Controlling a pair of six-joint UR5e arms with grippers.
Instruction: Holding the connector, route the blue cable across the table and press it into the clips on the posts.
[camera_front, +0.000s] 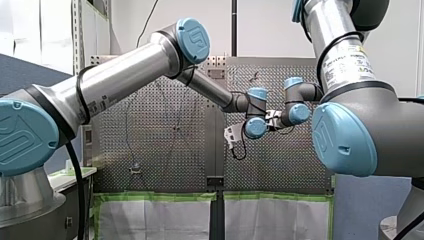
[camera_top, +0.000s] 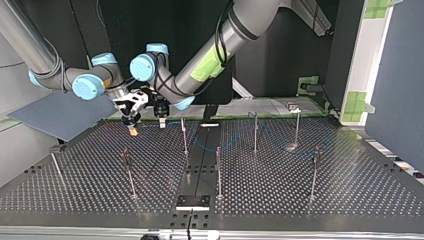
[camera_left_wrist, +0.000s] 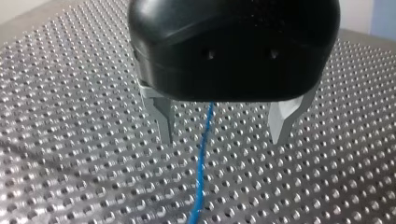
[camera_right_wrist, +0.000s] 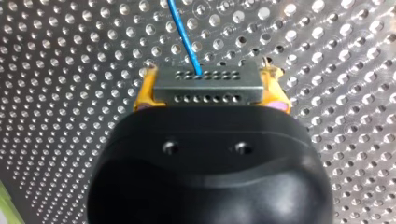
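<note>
From behind the arms, my left arm (camera_front: 125, 75) and my right arm (camera_front: 350, 95) both reach to the far middle of the perforated table (camera_front: 150, 150). Their wrists are close together, and the fingers are too small there to judge.

From across the table, my right gripper (camera_top: 132, 131) hangs low at the far left, showing a yellow tip. My left gripper (camera_top: 161, 122) is just beside it to the right. A faint blue cable (camera_top: 200, 142) lies on the table between the thin upright posts (camera_top: 255, 132).

At the left wrist, the metal fingers (camera_left_wrist: 166, 121) stand wide apart and grasp nothing. The cable runs along the table between them and touches neither.

At the right wrist, the yellow pads (camera_right_wrist: 144, 93) are clamped on the two ends of a grey connector (camera_right_wrist: 205, 88), a block with rows of small holes. The cable leaves its far face and runs away over the table.
</note>
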